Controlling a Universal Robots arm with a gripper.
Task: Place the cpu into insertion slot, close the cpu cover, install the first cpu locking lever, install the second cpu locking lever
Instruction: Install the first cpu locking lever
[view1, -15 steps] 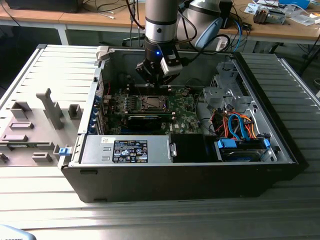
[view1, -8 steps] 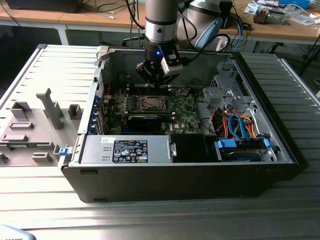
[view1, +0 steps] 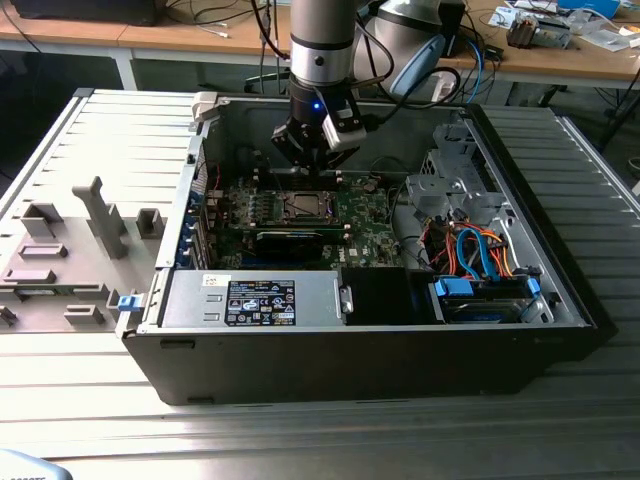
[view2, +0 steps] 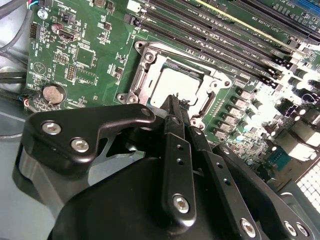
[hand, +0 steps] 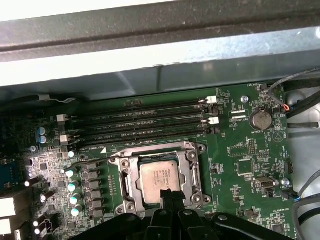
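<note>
The cpu (hand: 160, 180) lies flat in the middle of the green board, its dull silver top facing up. The cpu cover (hand: 192, 172) lies flat around it as a silvery frame, and the insertion slot is hidden beneath both. My gripper (hand: 167, 194) hangs just above the socket's middle with its black fingers (view2: 176, 150) pressed together and nothing between them. In the second wrist view the gripper's tip (view2: 174, 102) points at the cpu (view2: 175, 86) and the cover's frame (view2: 145, 75). In the exterior view the gripper (view1: 310, 168) stands over the socket inside the open computer case.
Long black memory slots (hand: 145, 122) run beside the socket. A long black card (view1: 290, 237) lies across the board, with a power supply (view1: 250, 298) in front. A drive cage (view1: 450, 185) and orange and blue cables (view1: 475, 250) fill the exterior view's right. The case's walls (view1: 190, 200) enclose the board.
</note>
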